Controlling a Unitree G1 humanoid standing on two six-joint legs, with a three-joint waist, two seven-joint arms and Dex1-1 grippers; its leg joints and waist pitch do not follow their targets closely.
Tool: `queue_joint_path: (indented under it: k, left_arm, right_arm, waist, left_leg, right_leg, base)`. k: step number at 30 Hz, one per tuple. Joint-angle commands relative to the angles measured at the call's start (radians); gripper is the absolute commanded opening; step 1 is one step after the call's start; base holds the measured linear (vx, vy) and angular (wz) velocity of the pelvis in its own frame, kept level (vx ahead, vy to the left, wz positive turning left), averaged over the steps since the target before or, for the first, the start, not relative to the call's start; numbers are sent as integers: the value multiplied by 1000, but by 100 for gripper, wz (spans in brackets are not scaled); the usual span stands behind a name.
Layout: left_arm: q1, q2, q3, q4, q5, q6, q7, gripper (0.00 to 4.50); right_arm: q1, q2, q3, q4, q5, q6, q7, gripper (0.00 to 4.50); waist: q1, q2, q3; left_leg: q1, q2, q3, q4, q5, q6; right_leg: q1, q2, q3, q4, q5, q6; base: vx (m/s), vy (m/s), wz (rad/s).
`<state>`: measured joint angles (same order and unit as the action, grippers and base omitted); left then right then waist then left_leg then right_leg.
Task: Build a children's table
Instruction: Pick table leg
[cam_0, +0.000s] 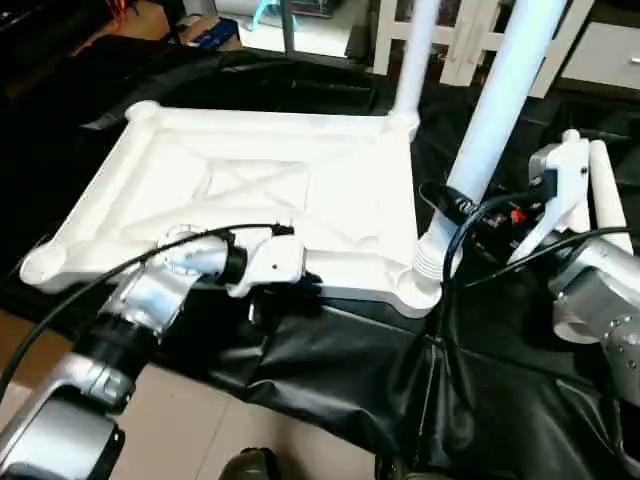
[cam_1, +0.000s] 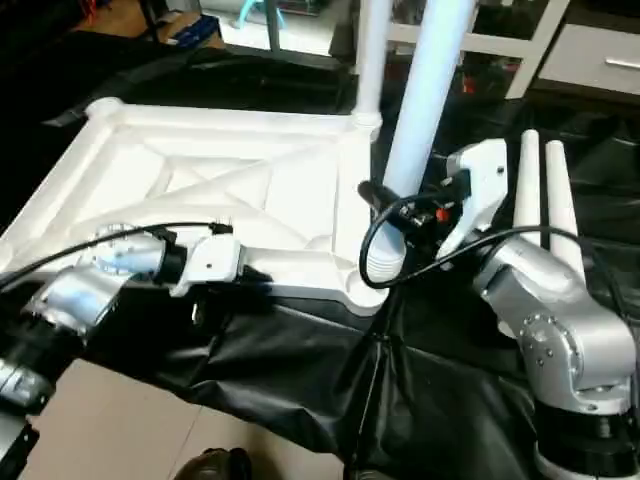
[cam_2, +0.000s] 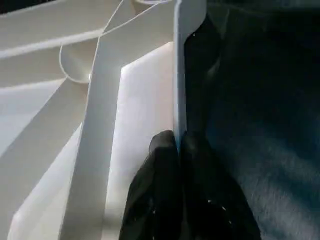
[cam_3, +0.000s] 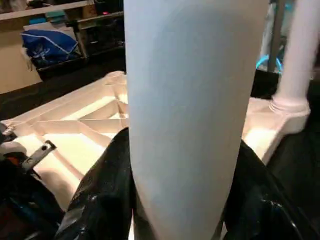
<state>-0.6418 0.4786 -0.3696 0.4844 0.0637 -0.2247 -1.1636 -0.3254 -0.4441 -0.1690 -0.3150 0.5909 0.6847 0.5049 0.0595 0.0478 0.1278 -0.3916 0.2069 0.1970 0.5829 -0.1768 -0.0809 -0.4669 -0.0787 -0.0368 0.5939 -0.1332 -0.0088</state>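
Black-draped work table (cam_0: 330, 400) under upturned tabletop (cam_0: 250, 190). Our right gripper (cam_1: 405, 215) clamps tube leg (cam_0: 490, 120), axis leaning toward 1 o'clock, foot in near-right socket (cam_0: 425, 285). Left gripper (cam_2: 177, 150) pinches tabletop's near rim at 5 o'clock.

Light falls bright and even from overhead onto the white tabletop (cam_0: 270, 200), so its ribs throw only soft grey shadows into the hollows. The upright leg (cam_0: 495, 120) beside it glares almost blank white. The black cloth (cam_1: 330, 390) in front of the tabletop shows dull, creased highlights. From the left hand (cam_2: 179, 150), the tabletop's edge sits in dim, bluish shade, and the black fingers (cam_2: 155, 195) are soft and out of focus. From the right hand, the leg looms large, smooth and featureless.
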Motion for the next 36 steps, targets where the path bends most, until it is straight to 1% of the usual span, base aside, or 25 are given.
queue_joint_path:
  k: [1, 2, 3, 4, 5, 6, 8, 11, 13, 15, 23, 24, 27, 29, 31, 34, 36]
  left_arm:
    - [10, 1, 17, 22, 19, -19, 55, 32]
    - [10, 2, 21, 20, 13, -14, 52, 50]
    - [16, 10, 44, -10, -24, 26, 35, 62]
    - [21, 13, 55, -30, -40, 49, 30, 61]
    - [28, 17, 68, -57, -60, 78, 25, 61]
    - [48, 26, 85, -108, -71, 104, 34, 64]
    - [73, 34, 97, -163, -83, 146, 32, 94]
    - [87, 41, 96, -180, -81, 154, 35, 104]
    - [93, 47, 82, -158, -59, 133, 44, 104]
    - [90, 44, 80, -143, -52, 133, 50, 104]
    - [91, 8, 80, -130, -66, 169, 54, 104]
    - [91, -3, 77, -130, -74, 175, 53, 132]
    - [86, -22, 63, -125, -76, 168, 50, 145]
    - [79, -31, 51, -113, -64, 153, 54, 171]
    - [73, -37, 42, -100, -56, 148, 51, 178]
    - [64, -37, 31, -80, -35, 138, 46, 180]
    - [55, -40, 26, -53, -21, 126, 50, 180]
  right_arm:
    - [-1, 6, -11, -37, -2, -23, -11, 181]
    - [-2, 7, -12, -36, -3, -23, -13, 181]
    - [-4, 10, -14, -38, -2, -23, -19, 181]
    - [-3, 11, -14, -40, -2, -23, -21, 181]
    - [-2, 12, -14, -43, -1, -22, -23, 181]
    - [2, 12, -15, -50, 1, -20, -26, 181]
    - [7, 13, -16, -57, 4, -18, -29, 181]
    - [11, 15, -16, -62, 6, -17, -33, 181]
    - [15, 16, -13, -63, 9, -19, -36, 181]
    - [15, 15, -9, -62, 10, -20, -33, 181]
    - [12, 12, 2, -61, 12, -17, -24, 181]
    - [12, 11, 4, -61, 12, -17, -23, 181]
    - [11, 10, 6, -60, 10, -17, -22, 181]
    - [10, 8, 8, -59, 9, -17, -21, 181]
    - [9, 7, 9, -58, 9, -17, -20, 181]
    - [10, 3, 10, -59, 8, -16, -18, 181]
    - [8, 2, 10, -58, 8, -15, -17, 181]
  waist:
    - [1, -5, -73]
    - [-1, -6, -71]
    - [-1, -2, -70]
    - [-2, 0, -69]
    - [-4, -2, -70]
    - [-7, 0, -70]
    - [-8, 1, -69]
    - [-7, 4, -68]
    - [-7, 5, -68]
    - [-7, 3, -71]
    - [-3, 2, -71]
    - [-2, 2, -73]
    - [-1, 1, -73]
    - [-1, 1, -75]
    - [0, 1, -76]
    - [-2, 2, -74]
    - [-3, 2, -73]
  left_leg:
    - [14, 5, -4, -62, -172, 48]
    - [16, 5, -4, -63, -188, 42]
    - [16, 4, -4, -65, -194, 35]
    - [17, 4, -5, -65, -198, 32]
    - [16, 5, -5, -65, -192, 25]
    - [16, 5, -5, -65, -191, 27]
    - [17, 5, -4, -64, -186, 33]
    - [16, 4, -4, -63, -169, 42]
    - [18, 4, -3, -63, -165, 46]
    - [18, 3, -3, -62, -155, 48]
    - [18, 4, -3, -61, -157, 47]
    - [18, 4, -3, -61, -154, 48]
    - [16, 3, -3, -60, -151, 51]
    - [15, 2, -3, -59, -141, 57]
    - [15, 2, -3, -57, -135, 61]
    - [14, 2, -4, -58, -138, 64]
    - [16, 1, -3, -58, -147, 64]
  right_leg:
    - [80, -35, 29, -60, -173, -221]
    - [78, -35, 30, -64, -203, -211]
    - [77, -37, 30, -65, -225, -203]
    - [76, -37, 30, -66, -231, -201]
    - [79, -38, 31, -62, -219, -207]
    - [78, -36, 30, -63, -210, -211]
    - [77, -34, 31, -61, -201, -213]
    - [77, -33, 30, -62, -198, -211]
    - [75, -31, 30, -62, -197, -206]
    - [76, -31, 30, -60, -178, -207]
    - [76, -34, 31, -61, -194, -206]
    - [76, -34, 31, -60, -191, -208]
    - [78, -34, 32, -60, -184, -209]
    - [79, -33, 31, -59, -168, -209]
    - [80, -33, 31, -57, -154, -212]
    - [80, -33, 31, -58, -155, -215]
    - [79, -32, 30, -62, -178, -205]
  base:
    - [0, 0, 0]
    - [0, 0, 0]
    - [0, 0, 0]
    - [0, 0, 0]
    - [0, 0, 0]
    - [0, 0, 0]
    - [0, 0, 0]
    - [0, 0, 0]
    - [0, 0, 0]
    - [0, 0, 0]
    - [0, 0, 0]
    - [0, 0, 0]
    - [0, 0, 0]
    - [0, 0, 0]
    - [0, 0, 0]
    - [0, 0, 0]
    - [0, 0, 0]
